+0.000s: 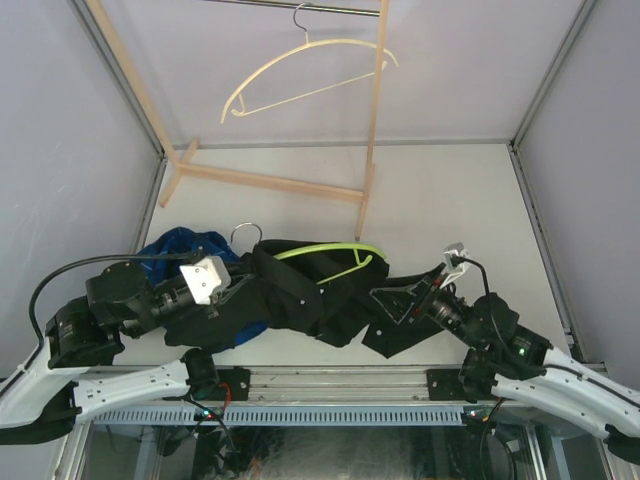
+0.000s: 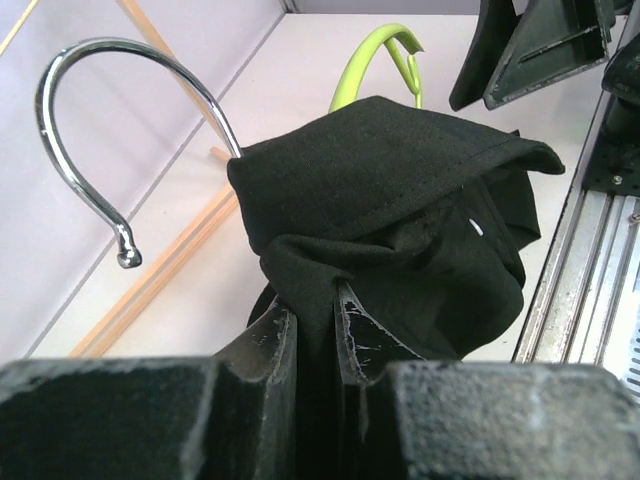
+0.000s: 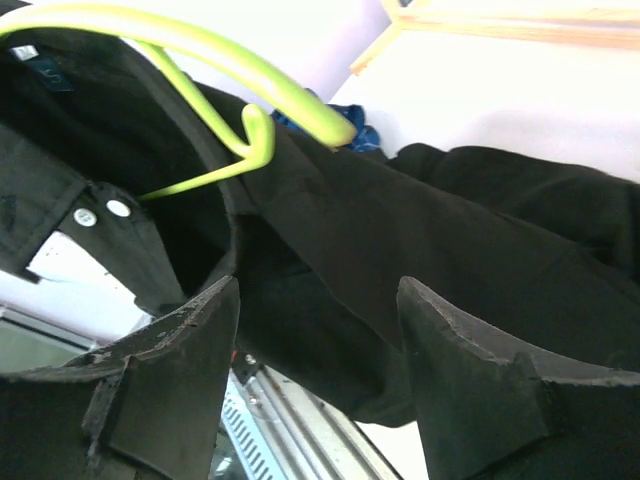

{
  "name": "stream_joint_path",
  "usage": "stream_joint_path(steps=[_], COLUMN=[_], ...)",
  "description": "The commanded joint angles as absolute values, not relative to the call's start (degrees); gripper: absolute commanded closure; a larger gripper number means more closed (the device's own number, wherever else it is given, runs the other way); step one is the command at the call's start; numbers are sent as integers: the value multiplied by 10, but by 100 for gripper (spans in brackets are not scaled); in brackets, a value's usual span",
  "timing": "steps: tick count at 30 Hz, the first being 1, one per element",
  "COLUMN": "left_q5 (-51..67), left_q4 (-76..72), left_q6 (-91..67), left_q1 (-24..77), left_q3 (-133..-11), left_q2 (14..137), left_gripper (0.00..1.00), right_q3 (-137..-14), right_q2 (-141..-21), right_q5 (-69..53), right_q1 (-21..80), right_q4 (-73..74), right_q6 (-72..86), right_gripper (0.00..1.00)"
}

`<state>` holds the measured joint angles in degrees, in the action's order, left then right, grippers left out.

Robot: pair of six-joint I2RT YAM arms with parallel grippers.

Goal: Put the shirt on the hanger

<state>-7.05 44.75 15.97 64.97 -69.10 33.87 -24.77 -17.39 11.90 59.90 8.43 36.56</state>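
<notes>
We clench our left claw (image 2: 315, 312) on the black collared shirt (image 2: 400, 170) draping the lime-green plastic hanger (image 3: 200, 45); our right claw (image 3: 318, 295) stands released.

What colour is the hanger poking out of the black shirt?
Lime green. The hanger shows best in the right wrist view.

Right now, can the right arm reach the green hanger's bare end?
Probably yes: the right tool stands open just short of the hanger, whose end pokes out uncovered; only slack shirt lies below it.
</notes>
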Motion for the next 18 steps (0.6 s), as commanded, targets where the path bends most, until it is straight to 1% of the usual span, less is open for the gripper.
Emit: stream_joint_path(steps=[1,6,11,14,18], left_q5=[-88,-92,-102,-105,-103], left_q4=[376,368,359,350,338], left_q6=[154,156,158,160,163], left_q1=[651,651,651,651,651], left_q3=[-698,-701,-706,-707,-704], left_q2=[341,348,355,358,358], left_gripper=[100,100,100,100,100], right_q3=[-242,-241,-241,-242,-242], right_q2=[-209,-275,-328,-348,-371], right_q5=[113,129,183,224,250], right_q1=[625,656,702,729,742], right_q4=[-56,-125,-158,-162,-165], right_q6=[415,445,473,490,518], right_gripper=[36,35,44,46,46])
